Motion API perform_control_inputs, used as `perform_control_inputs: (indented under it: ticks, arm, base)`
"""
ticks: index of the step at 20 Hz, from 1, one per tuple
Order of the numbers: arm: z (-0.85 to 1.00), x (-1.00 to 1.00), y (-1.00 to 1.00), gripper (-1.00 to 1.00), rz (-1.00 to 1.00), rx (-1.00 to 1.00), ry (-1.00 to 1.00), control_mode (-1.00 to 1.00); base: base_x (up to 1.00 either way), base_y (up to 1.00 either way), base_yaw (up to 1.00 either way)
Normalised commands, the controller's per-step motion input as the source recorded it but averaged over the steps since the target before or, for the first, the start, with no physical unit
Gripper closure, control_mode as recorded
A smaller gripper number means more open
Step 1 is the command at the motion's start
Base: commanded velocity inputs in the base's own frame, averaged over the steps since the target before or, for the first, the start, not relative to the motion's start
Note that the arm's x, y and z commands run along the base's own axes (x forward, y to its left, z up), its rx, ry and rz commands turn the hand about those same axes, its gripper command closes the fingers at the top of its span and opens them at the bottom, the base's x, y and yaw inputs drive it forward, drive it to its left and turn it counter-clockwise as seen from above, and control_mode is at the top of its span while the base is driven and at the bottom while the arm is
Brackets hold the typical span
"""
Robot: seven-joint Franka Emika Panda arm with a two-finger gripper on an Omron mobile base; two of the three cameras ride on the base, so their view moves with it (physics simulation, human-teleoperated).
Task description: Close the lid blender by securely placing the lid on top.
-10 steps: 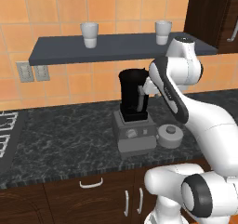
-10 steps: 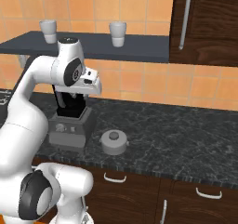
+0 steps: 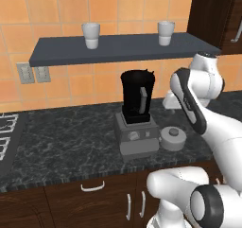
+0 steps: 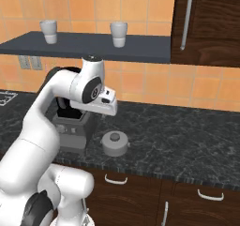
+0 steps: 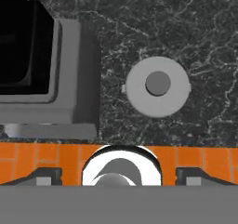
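We see a dark stone counter (image 3: 71,142) under an orange tile wall (image 3: 56,9). Two white cups (image 3: 90,35) sit on the shelf (image 3: 118,49). One blender (image 3: 137,113) stands mid-frame, one lid (image 3: 173,138) just right of it. Our gripper (image 5: 121,174) is spread apart, holding nothing.

Kitchen: dark marble counter (image 3: 71,142), orange tile wall (image 3: 56,9), shelf (image 3: 118,49) with cups (image 3: 90,35), blender (image 3: 137,113)

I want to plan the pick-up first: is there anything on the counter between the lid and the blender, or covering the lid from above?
Nothing visible does. The lid lies bare on the counter beside the blender, a strip of counter between them. The hand view looks straight down on the lid, and the jar's top is open.
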Motion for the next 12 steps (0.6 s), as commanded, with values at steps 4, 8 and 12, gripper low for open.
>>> perform_control_inputs:
  ticks: [4, 8, 12]
  arm:
    - [-0.78, 0.08, -0.64, -1.00, -0.06, 0.00, 0.37, -1.00]
    - [-0.59, 0.20, -0.01, -1.00, 0.00, 0.00, 0.02, -1.00]
    - [-0.53, 0.22, 0.00, -1.00, 0.00, 0.00, 0.01, -1.00]
  base:
    - [0.00, 0.00, 0.00]
    - [0.00, 0.00, 0.00]
    - [0.00, 0.00, 0.00]
